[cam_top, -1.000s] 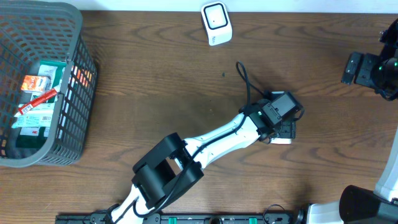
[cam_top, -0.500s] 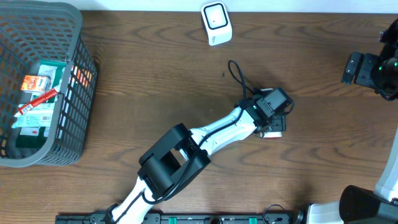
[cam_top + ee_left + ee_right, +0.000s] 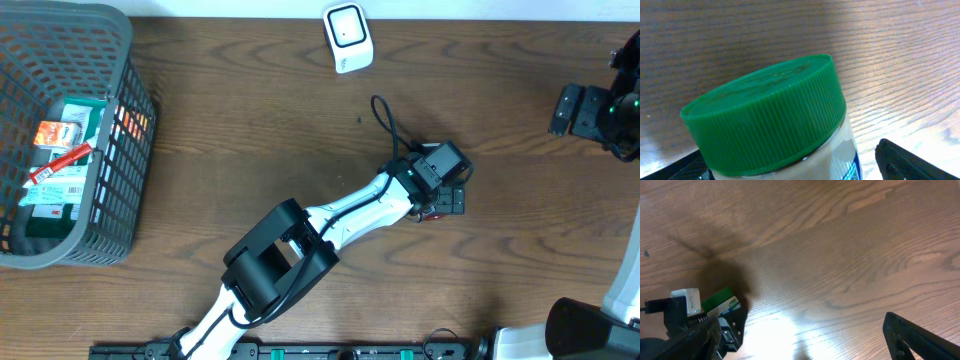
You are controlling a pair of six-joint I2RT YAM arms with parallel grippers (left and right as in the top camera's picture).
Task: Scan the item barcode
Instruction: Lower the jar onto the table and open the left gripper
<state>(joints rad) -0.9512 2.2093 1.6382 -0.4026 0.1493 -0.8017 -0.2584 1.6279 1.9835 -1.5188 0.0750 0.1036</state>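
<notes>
A jar with a green ribbed lid (image 3: 765,115) and a blue-and-white label fills the left wrist view. It sits between the fingers of my left gripper (image 3: 785,167), which is open; the right finger (image 3: 905,160) stands clear of the glass. From overhead, my left gripper (image 3: 447,192) covers the jar at centre right. The white scanner (image 3: 347,38) rests at the table's far edge. My right gripper (image 3: 800,337) is open over bare wood with nothing in it. The right wrist view catches the jar (image 3: 722,302) at lower left.
A grey mesh basket (image 3: 125,130) holding several packaged goods stands at the far left. A black cable (image 3: 388,118) loops off the left wrist. The right arm (image 3: 600,110) hovers at the table's right edge.
The left gripper lowered and shifted a little left, then its jaws widened around the jar. The white part of the jar seen below it is now covered. The right arm stayed put.
</notes>
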